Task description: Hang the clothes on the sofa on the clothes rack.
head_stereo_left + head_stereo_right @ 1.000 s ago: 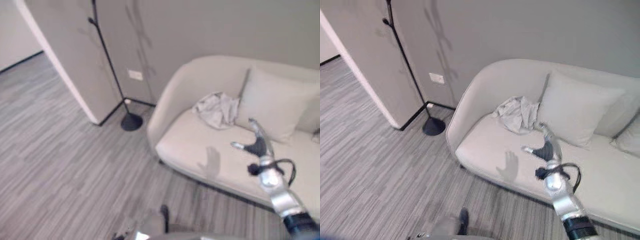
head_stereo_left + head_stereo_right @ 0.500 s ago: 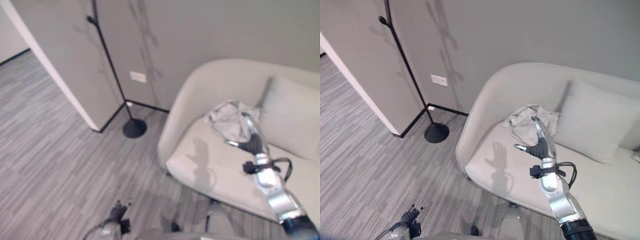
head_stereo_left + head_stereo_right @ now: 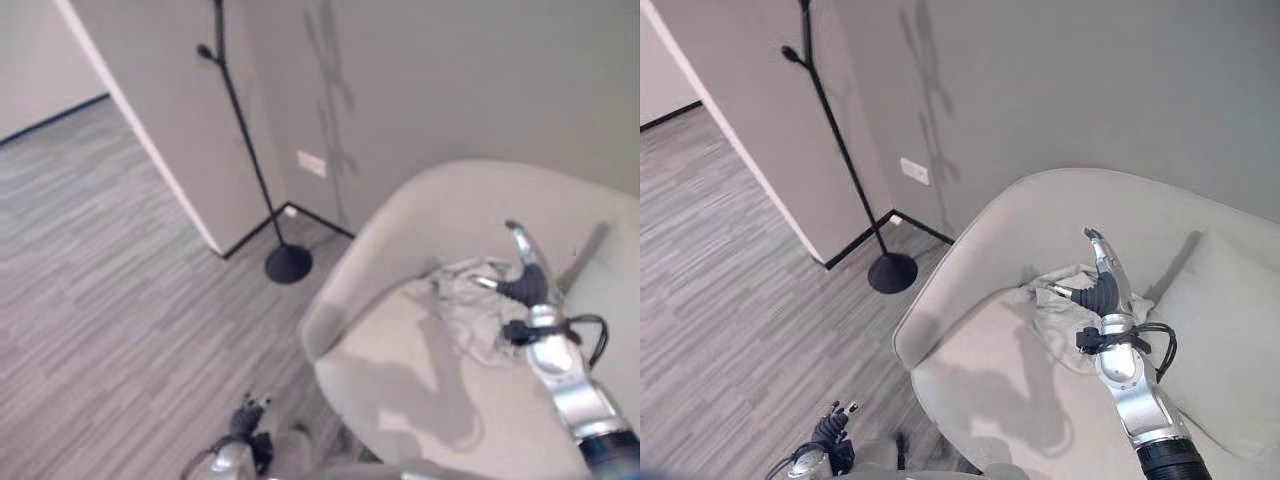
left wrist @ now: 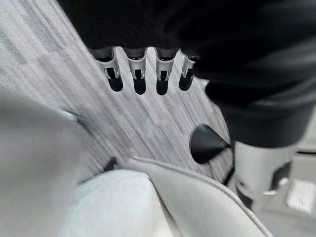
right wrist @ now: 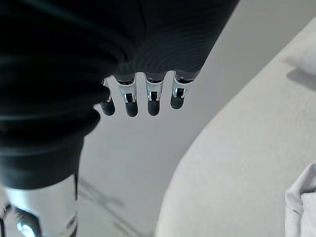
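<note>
A crumpled light-grey garment [image 3: 1055, 312] lies on the seat of the off-white sofa [image 3: 1040, 215], near its left end. My right hand [image 3: 1103, 287] hovers just over the garment, open, with straight fingers [image 5: 140, 101] pointing at the backrest [image 5: 237, 148]; a corner of the garment [image 5: 303, 200] shows in the right wrist view. The black clothes rack [image 3: 843, 150] stands on the floor left of the sofa on a round base [image 3: 892, 272]. My left hand [image 3: 830, 430] hangs well above the floor, open and holding nothing; its fingers [image 4: 138, 76] point toward the rack base [image 4: 207, 143].
A large pale cushion [image 3: 1225, 330] leans on the sofa's right part. A wall corner [image 3: 750, 165] juts out left of the rack, and a wall socket [image 3: 913, 171] sits behind it. Grey striped floor [image 3: 730, 290] spreads to the left.
The camera has moved toward the sofa's left end. My right hand went from beside the garment to over it and stays open. My left hand has come into view at the bottom.
</note>
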